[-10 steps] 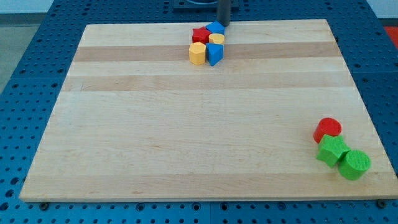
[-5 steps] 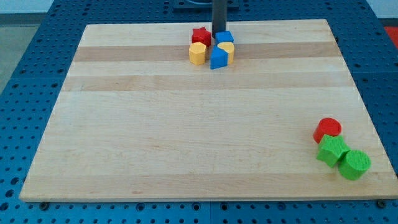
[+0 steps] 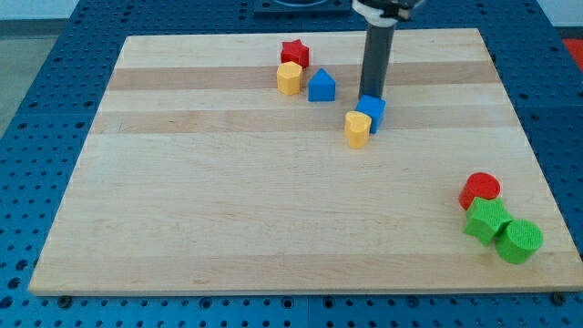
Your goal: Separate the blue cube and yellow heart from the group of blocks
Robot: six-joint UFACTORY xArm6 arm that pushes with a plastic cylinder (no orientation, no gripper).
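My tip (image 3: 371,97) presses blue cube (image 3: 371,113) from view's top; no jaws on end effector. Yellow heart (image 3: 358,128) touches cube, both apart from red star (image 3: 293,52) group, mid-worktop (image 3: 228,200).

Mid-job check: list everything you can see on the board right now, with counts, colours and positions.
red star: 1, red, top centre
yellow block: 1, yellow, just below the star
blue house-shaped block: 1, blue, right of that yellow block
blue cube: 1, blue, apart from the group, lower right
yellow heart: 1, yellow, touching the cube's lower left
red cylinder: 1, red, lower right
green block: 1, green, below it
green cylinder: 1, green, lowest right
board: 1, wooden
my tip: 1, dark, at the cube's top edge
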